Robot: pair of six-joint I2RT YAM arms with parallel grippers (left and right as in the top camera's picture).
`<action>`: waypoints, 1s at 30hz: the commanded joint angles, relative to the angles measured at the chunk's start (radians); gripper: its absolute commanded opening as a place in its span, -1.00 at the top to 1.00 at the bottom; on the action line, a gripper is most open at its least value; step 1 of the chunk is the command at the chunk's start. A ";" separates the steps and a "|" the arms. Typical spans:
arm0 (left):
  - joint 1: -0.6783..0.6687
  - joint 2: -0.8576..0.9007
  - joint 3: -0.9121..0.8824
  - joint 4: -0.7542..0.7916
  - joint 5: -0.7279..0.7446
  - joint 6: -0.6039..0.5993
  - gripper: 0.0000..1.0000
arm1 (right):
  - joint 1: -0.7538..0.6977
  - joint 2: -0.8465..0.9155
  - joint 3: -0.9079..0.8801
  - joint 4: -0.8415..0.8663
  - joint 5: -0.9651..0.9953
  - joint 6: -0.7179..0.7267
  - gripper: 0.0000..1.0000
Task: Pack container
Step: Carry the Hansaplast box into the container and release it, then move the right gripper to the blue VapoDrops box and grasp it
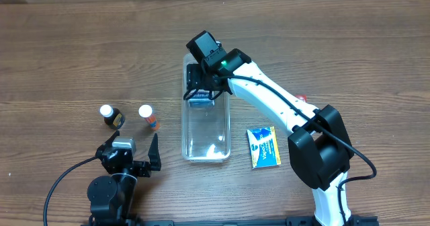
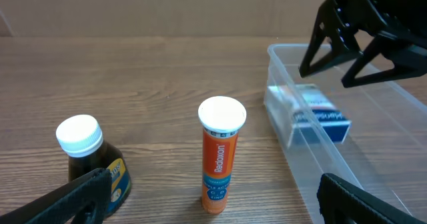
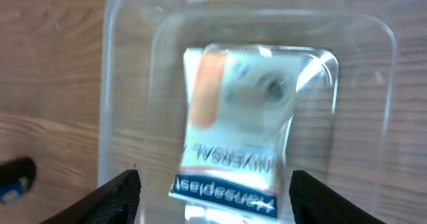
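Note:
The clear plastic container (image 1: 205, 135) lies lengthwise in the middle of the table. A white and blue Sensaplast box (image 3: 243, 147) lies in its far end, also seen in the left wrist view (image 2: 313, 111). My right gripper (image 1: 199, 85) hovers open above that box, fingers apart on each side of it, not touching (image 3: 213, 197). My left gripper (image 1: 131, 160) is open and empty near the front edge, facing an orange tube (image 2: 221, 154) and a dark bottle (image 2: 90, 157). A blue and yellow packet (image 1: 263, 147) lies right of the container.
The orange tube (image 1: 149, 118) and the dark white-capped bottle (image 1: 111, 116) stand upright left of the container (image 2: 347, 137). The right arm reaches across from the front right.

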 commanded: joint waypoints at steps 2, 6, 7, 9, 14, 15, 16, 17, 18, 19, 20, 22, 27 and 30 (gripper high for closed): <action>0.005 -0.009 -0.003 0.001 0.004 -0.006 -1.00 | -0.016 -0.138 0.089 -0.114 0.013 -0.053 -0.51; 0.005 -0.009 -0.003 0.001 0.004 -0.006 -1.00 | -0.105 -0.307 0.089 -0.291 0.015 -0.029 -0.66; 0.005 -0.009 -0.003 0.001 0.004 -0.006 -1.00 | -0.130 -0.329 0.088 -0.343 0.015 -0.029 -0.72; 0.005 -0.009 -0.003 0.001 0.004 -0.006 -1.00 | -0.183 -0.351 0.087 -0.460 0.018 -0.062 -0.87; 0.005 -0.009 -0.003 0.001 0.004 -0.006 -1.00 | -0.248 -0.337 -0.061 -0.655 0.004 -0.167 -1.00; 0.005 -0.009 -0.003 0.001 0.004 -0.006 -1.00 | -0.245 -0.337 -0.113 -0.649 -0.006 -0.167 -1.00; 0.005 -0.008 -0.003 0.001 0.004 -0.006 -1.00 | -0.241 -0.337 -0.177 -0.632 -0.015 -0.167 -1.00; 0.005 -0.009 -0.003 0.001 0.004 -0.006 -1.00 | -0.236 -0.337 -0.259 -0.599 -0.033 -0.167 -1.00; 0.005 -0.009 -0.003 0.001 0.004 -0.006 -1.00 | -0.234 -0.337 -0.296 -0.579 -0.043 -0.167 -1.00; 0.005 -0.009 -0.003 0.001 0.004 -0.006 -0.99 | -0.231 -0.337 -0.375 -0.532 -0.060 -0.167 -1.00; 0.005 -0.009 -0.003 0.001 0.004 -0.006 -1.00 | -0.230 -0.337 -0.429 -0.498 -0.076 -0.167 -1.00; 0.005 -0.008 -0.003 0.001 0.004 -0.006 -1.00 | -0.231 -0.337 -0.521 -0.428 -0.124 -0.194 -1.00; 0.005 -0.009 -0.003 0.001 0.004 -0.006 -1.00 | -0.230 -0.337 -0.655 -0.291 -0.216 -0.282 -0.93; 0.005 -0.009 -0.003 0.001 0.004 -0.006 -1.00 | -0.230 -0.337 -0.686 -0.273 -0.226 -0.292 -0.95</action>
